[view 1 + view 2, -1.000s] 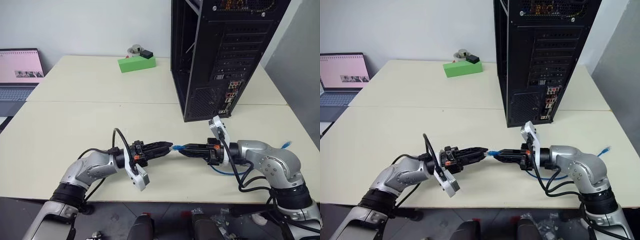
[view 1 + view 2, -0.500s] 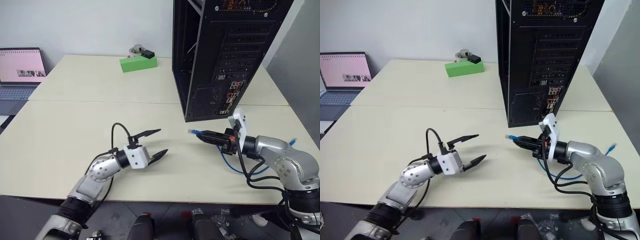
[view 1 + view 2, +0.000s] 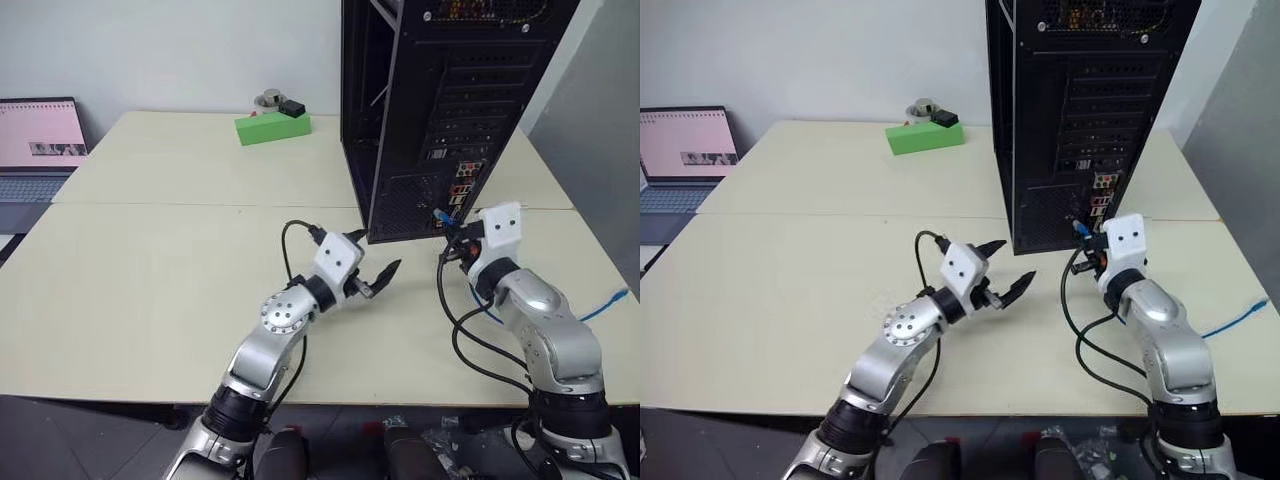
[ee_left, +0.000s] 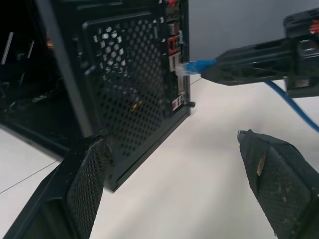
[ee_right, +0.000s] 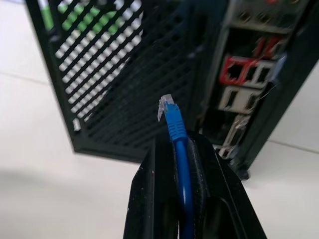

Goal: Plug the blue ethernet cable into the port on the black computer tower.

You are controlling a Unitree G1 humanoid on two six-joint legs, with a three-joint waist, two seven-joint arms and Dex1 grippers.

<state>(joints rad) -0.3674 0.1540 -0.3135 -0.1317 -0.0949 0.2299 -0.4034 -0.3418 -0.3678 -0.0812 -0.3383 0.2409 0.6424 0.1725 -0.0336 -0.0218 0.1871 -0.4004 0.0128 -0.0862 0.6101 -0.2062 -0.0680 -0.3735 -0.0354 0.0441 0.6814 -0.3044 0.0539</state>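
Note:
The black computer tower (image 3: 440, 110) stands at the back right of the table, its rear panel facing me. My right gripper (image 3: 447, 222) is shut on the blue ethernet cable (image 5: 175, 130). It holds the clear plug (image 5: 164, 103) level, just short of the tower's low rear panel beside the coloured jacks (image 5: 244, 74). The rest of the cable trails off to the right (image 3: 608, 303). My left gripper (image 3: 372, 256) is open and empty, just left of the tower's bottom corner. The left wrist view shows the plug (image 4: 183, 68) in front of the port column.
A green box (image 3: 273, 126) with small items on and behind it sits at the back of the table (image 3: 150, 280). A laptop (image 3: 40, 140) is at the far left. Black arm cables (image 3: 460, 330) loop on the table by the right arm.
My left gripper opened and let go of the cable, then swung right toward the tower. My right gripper carried the plug away to the right and up to the tower's rear panel.

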